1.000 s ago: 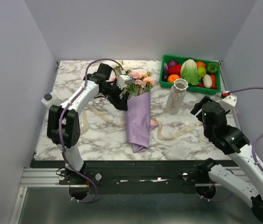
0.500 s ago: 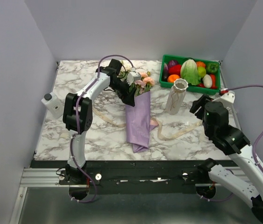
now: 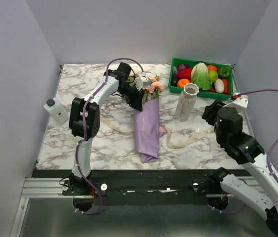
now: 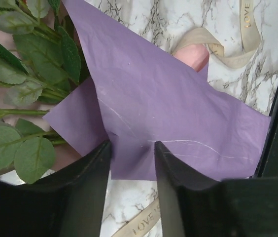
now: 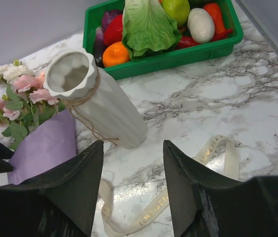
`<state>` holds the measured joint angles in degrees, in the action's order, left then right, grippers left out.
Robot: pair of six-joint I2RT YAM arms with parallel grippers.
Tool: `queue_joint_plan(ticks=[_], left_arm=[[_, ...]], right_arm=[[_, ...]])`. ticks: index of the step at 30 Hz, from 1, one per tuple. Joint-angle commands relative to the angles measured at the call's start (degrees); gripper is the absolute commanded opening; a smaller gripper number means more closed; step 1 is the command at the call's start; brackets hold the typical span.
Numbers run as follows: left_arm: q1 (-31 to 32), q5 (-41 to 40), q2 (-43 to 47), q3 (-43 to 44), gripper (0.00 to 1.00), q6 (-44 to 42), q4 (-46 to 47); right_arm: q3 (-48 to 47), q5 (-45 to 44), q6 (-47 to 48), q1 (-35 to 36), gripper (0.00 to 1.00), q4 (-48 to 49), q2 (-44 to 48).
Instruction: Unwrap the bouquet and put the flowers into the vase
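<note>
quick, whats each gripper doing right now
left gripper: open, jaws either side of the paper edge, not clamped
right gripper: open, empty, vase just ahead

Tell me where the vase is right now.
In the top view the vase stands right of centre, just in front of the green crate and to the right of the bouquet.

Top external: fixed, high behind the arm bases, angled down and forward; takes in the whole counter (image 3: 55,148) up to the back wall (image 3: 149,29).
Left wrist: very near, looking past the left hand (image 4: 131,148) straight onto the bouquet (image 4: 168,108) wrap.
Right wrist: low, oblique, over the right hand (image 5: 133,148), near the vase (image 5: 104,108), facing the green crate (image 5: 178,54).
All three share bouquet and ribbon (image 4: 227,49).
</note>
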<state>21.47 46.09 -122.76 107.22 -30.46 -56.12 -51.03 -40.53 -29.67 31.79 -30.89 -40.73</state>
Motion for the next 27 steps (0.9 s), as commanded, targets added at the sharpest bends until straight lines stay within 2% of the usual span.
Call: queue_joint_plan(ticks=[1,5,6,8,9,16,19,24,27], left_arm=[[0.59,0.85,-0.03,2.91,0.38,-0.57,-3.29],[0.76,-0.47,1.29,3.61,0.25,-0.39,-3.47],[0.76,-0.73,1.38,4.05,0.17,-0.48,-4.08],[0.67,-1.87,1.56,5.53,0.09,-0.74,-5.14],[0.76,-2.14,1.56,6.15,0.00,-1.09,-6.53],[0.41,-2.41,3.05,9.85,0.00,-1.89,-12.26],[0.76,-1.00,4.11,11.69,0.00,-0.13,-14.27],[2.87,-2.05,4.81,19.68,0.00,3.02,-19.20],[3.22,-3.98,7.00,21.54,0.00,7.14,-17.81]], right_arm=[[-1.01,0.54,1.37,-0.06,0.58,1.19,1.09],[-0.83,0.63,1.37,-0.06,0.57,1.19,1.62],[-0.83,0.63,1.37,-0.06,0.57,1.19,1.88],[-0.74,0.63,1.37,-0.06,0.56,1.19,2.23],[-0.66,0.72,1.46,-0.06,0.56,1.19,2.58],[-0.22,0.72,1.37,-0.06,0.55,1.10,3.99],[0.31,0.72,0.84,-0.06,0.55,1.19,4.69],[1.10,1.07,0.67,-0.06,0.54,1.19,5.75],[1.45,0.90,0.67,-0.06,0.54,1.19,6.36]])
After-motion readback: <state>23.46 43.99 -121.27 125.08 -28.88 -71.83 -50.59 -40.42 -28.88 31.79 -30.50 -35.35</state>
